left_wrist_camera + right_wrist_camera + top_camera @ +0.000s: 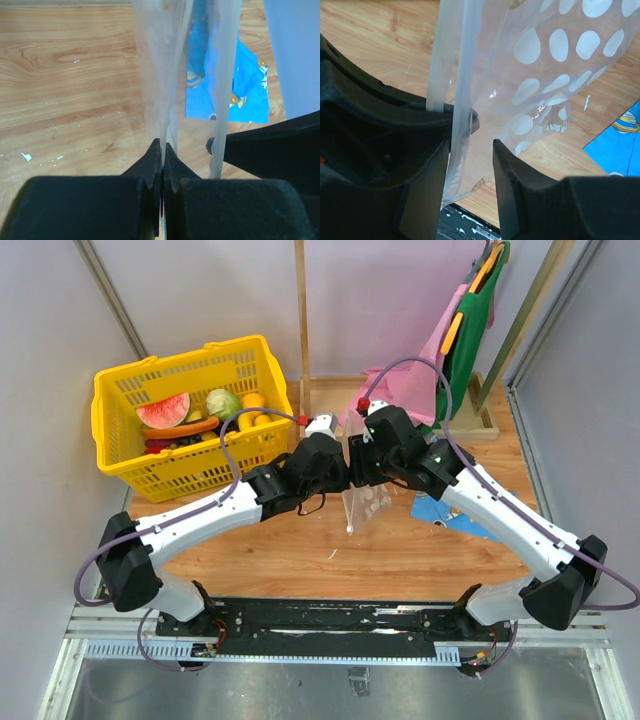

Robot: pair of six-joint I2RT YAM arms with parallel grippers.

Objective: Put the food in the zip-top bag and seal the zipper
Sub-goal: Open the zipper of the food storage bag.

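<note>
The clear zip-top bag (365, 502) with white dots hangs over the table's middle, held up at its mouth edge. My left gripper (162, 146) is shut on a thin fold of the bag's film (159, 75). My right gripper (472, 150) stands open right beside it, and the bag's edge (462, 125) hangs between its fingers, lying against the left one. The white zipper (436, 65) runs up along that edge. In the top view both grippers meet, left (343, 468) and right (357, 462). The food (190, 418) lies in the yellow basket (120, 455).
The basket stands at the back left with a watermelon slice (164, 410) and a green round piece (222, 402) on top. A blue patterned cloth (455, 515) lies under the right arm. Pink and green fabric (465, 330) hangs at the back right.
</note>
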